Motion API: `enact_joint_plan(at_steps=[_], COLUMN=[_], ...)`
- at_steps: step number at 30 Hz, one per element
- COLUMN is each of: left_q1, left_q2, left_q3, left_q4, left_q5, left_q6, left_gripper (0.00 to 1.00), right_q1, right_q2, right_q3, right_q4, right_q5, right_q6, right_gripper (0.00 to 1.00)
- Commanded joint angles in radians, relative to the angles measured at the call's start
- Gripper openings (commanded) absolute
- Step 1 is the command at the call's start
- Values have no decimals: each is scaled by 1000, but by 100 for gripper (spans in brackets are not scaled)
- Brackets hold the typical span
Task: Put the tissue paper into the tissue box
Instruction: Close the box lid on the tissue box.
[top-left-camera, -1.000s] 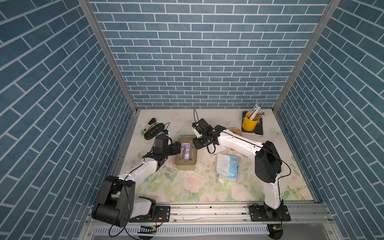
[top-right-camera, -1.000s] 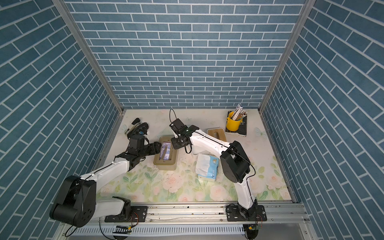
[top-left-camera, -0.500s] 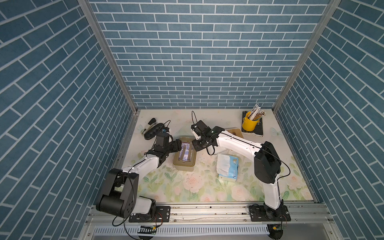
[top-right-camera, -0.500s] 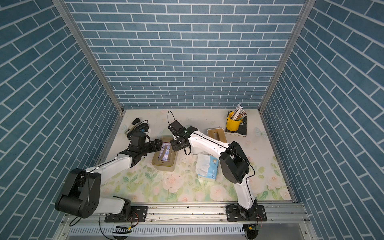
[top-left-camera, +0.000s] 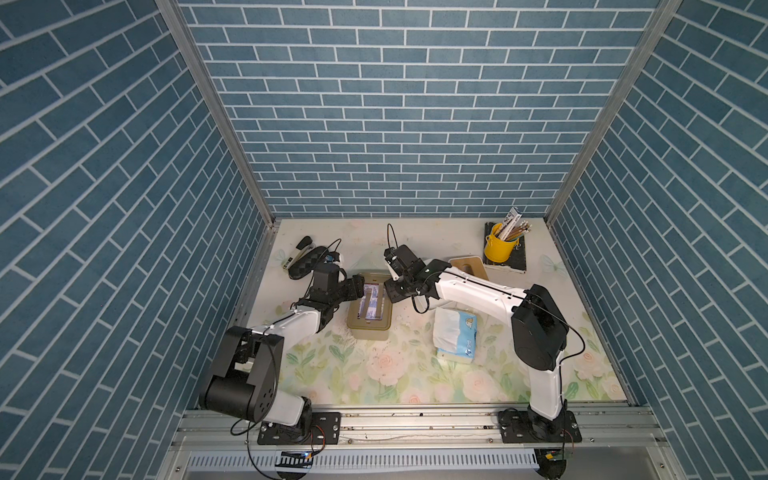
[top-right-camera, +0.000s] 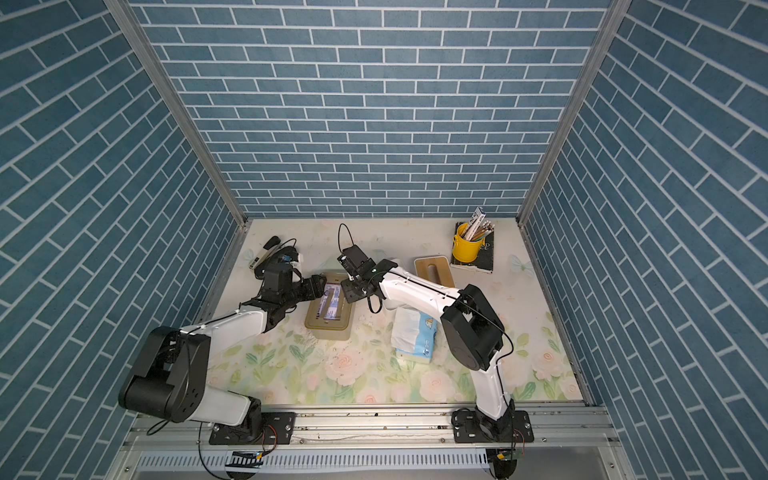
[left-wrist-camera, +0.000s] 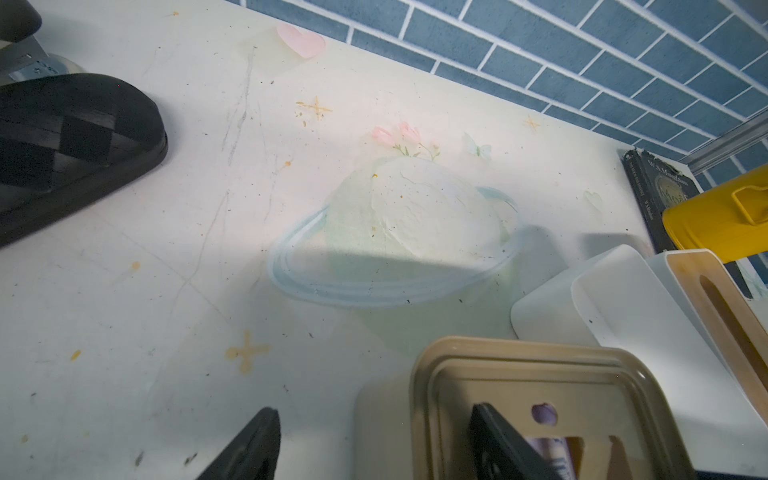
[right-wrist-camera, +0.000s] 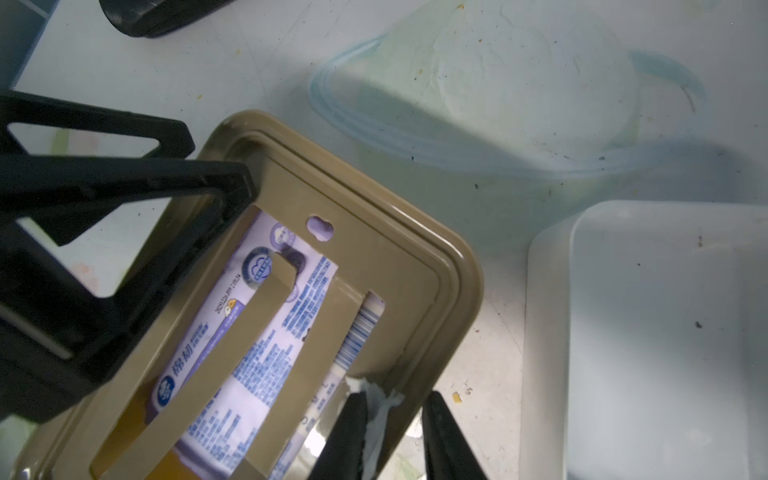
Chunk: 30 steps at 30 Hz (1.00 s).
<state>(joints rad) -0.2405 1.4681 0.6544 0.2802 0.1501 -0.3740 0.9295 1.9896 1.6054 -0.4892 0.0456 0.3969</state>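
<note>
Tissue paper (right-wrist-camera: 266, 345), purple pack, sits inside the tan tissue box (right-wrist-camera: 415, 257) and shows thru the cut-outs in the box's upturned base. In a top view the pack (top-left-camera: 371, 302) has its long axis near-far, same as the box (top-left-camera: 369, 330), which is mid-table.

Right gripper (right-wrist-camera: 395, 415): jaws only narrowly apart, one finger on the box's inner ledge, the other outside its right rim. A white scrap (right-wrist-camera: 380, 409) lies between them against the inner finger. Can't tell if they actually press the rim.

Left gripper (left-wrist-camera: 374, 411): jaws spread wide, straddling the box's left wall at its far end. One finger is over the base frame, the other over bare table. No clear contact.

In both top views the two grippers face each other across the far half of the box.

A 2nd pack, white-and-blue (top-left-camera: 455, 338), lies flat on the floral table (top-left-camera: 374, 374), right of the box and a bit nearer. Its long axis is also roughly near-far, and the right forearm crosses above its far end.

Far right of the tan box is a white box w/ a slotted wooden lid (top-left-camera: 467, 266). Beyond that, a yellow cup (top-left-camera: 497, 249) of pencils stands on a dark book (top-left-camera: 519, 259) in the far-right corner.

Far left, behind the left wrist, are a black chequered case (top-left-camera: 305, 262) and a stapler (top-left-camera: 297, 253), both apart from the box.
</note>
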Motion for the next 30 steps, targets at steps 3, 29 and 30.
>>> enact_joint_plan(at_steps=[3, 29, 30], left_q1=[0, 0, 0], left_q2=[49, 126, 128], left_q3=[-15, 33, 33], left_q4=[-105, -92, -94], left_q5=[7, 44, 42], left_q6=[25, 19, 19], left_gripper=[76, 75, 75], right_q1=[13, -81, -80], right_q2=[76, 185, 153], right_q3=[-34, 334, 319], right_q4=[-49, -190, -193], right_q5=[31, -16, -16], right_q6=[7, -136, -136], right_gripper=[27, 37, 39])
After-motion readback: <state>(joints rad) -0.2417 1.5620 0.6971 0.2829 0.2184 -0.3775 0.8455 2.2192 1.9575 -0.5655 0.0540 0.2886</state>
